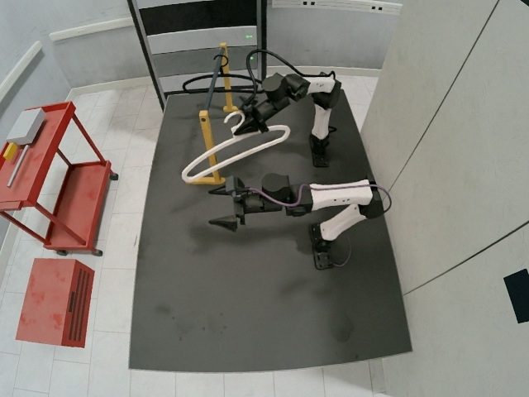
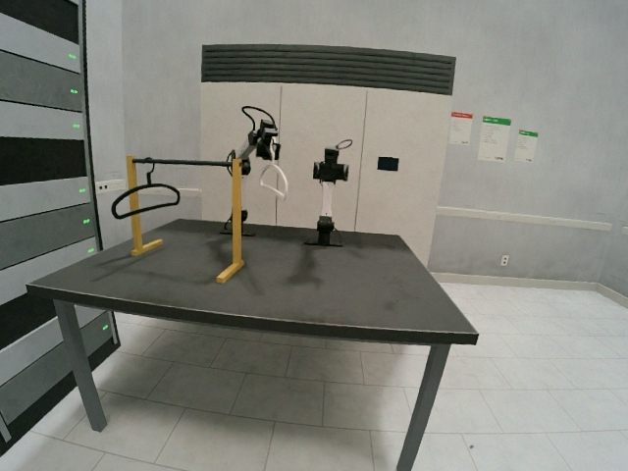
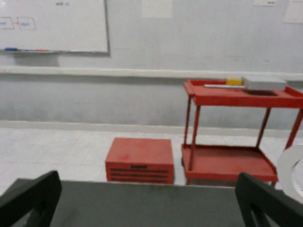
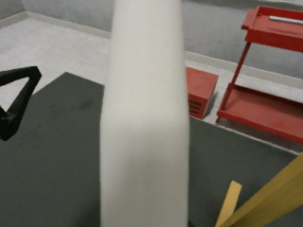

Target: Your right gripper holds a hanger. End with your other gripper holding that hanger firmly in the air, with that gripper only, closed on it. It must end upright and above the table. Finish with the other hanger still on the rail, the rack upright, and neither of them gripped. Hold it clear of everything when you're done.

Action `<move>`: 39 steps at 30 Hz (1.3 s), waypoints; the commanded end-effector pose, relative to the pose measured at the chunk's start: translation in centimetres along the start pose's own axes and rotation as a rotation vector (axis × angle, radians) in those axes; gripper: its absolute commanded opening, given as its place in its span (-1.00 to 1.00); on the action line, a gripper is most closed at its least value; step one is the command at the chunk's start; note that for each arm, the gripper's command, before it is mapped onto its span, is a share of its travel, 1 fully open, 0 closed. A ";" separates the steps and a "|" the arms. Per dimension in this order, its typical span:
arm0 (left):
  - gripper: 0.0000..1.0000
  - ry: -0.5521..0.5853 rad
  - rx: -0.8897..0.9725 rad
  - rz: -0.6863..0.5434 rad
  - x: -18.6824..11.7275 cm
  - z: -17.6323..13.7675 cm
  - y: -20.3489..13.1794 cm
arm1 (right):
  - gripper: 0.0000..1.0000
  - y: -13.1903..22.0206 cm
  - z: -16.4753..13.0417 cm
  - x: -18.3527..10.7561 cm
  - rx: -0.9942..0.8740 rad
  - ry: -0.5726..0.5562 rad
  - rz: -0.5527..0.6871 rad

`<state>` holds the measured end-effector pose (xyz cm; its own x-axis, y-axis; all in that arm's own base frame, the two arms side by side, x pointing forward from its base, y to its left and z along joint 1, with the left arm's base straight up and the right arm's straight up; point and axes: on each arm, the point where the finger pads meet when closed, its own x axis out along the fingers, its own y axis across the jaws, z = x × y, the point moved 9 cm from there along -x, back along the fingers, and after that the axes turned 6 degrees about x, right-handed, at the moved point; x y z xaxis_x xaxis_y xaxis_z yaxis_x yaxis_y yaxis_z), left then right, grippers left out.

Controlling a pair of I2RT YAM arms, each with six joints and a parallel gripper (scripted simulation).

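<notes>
The white hanger (image 1: 239, 156) (image 2: 286, 184) (image 3: 284, 167) (image 4: 144, 95) hangs in the air, hook up, off the rail. My right gripper (image 1: 237, 131) is shut on its neck area just below the hook. My left gripper (image 1: 209, 207) (image 3: 148, 180) is open and empty, level, a little beside the hanger's near end; that end shows at the right edge of the left wrist view. The black hanger (image 2: 146, 208) (image 1: 184, 86) hangs by its hook on the rail (image 1: 210, 96) (image 2: 192, 162). The yellow rack (image 1: 207, 136) (image 2: 236, 213) stands upright. The white hanger hides the right fingertips in the right wrist view.
The rack's near post stands close to the white hanger in the top view. Both arms stand on the dark table (image 1: 256, 308) (image 2: 324, 288). A red cart (image 1: 81, 205) (image 3: 227, 165) and red cabinet (image 1: 46, 298) (image 3: 139, 153) stand on the floor beyond the table edge.
</notes>
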<state>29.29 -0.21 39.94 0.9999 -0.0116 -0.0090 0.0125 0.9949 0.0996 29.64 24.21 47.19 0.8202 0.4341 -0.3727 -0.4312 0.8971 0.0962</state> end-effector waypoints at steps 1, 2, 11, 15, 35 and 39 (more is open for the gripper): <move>1.00 -0.018 -0.002 0.001 -0.2 0.5 0.0 | -1.00 0.0 0.5 -0.6 0.004 -0.024 0.003; 1.00 -0.018 -0.002 0.001 -0.2 0.5 0.0 | -1.00 0.0 0.5 -0.6 0.004 -0.024 0.003; 1.00 -0.018 -0.002 0.001 -0.2 0.5 0.0 | -1.00 0.0 0.5 -0.6 0.004 -0.024 0.003; 1.00 -0.018 -0.002 0.001 -0.2 0.5 0.0 | -1.00 0.0 0.5 -0.6 0.004 -0.024 0.003; -0.06 0.174 -0.253 -0.165 -2.3 0.2 -1.4 | -1.00 0.1 1.3 -2.4 0.028 -0.083 0.002; -0.06 0.293 -0.459 -0.292 -4.3 1.1 -2.4 | -1.00 0.3 0.8 -2.9 0.028 -0.080 0.000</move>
<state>26.97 -1.74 39.00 0.9630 -0.1794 -0.2011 0.1390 0.9700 -0.1995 28.92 24.10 46.76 0.8207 0.4233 -0.3837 -0.4222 0.9018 0.0917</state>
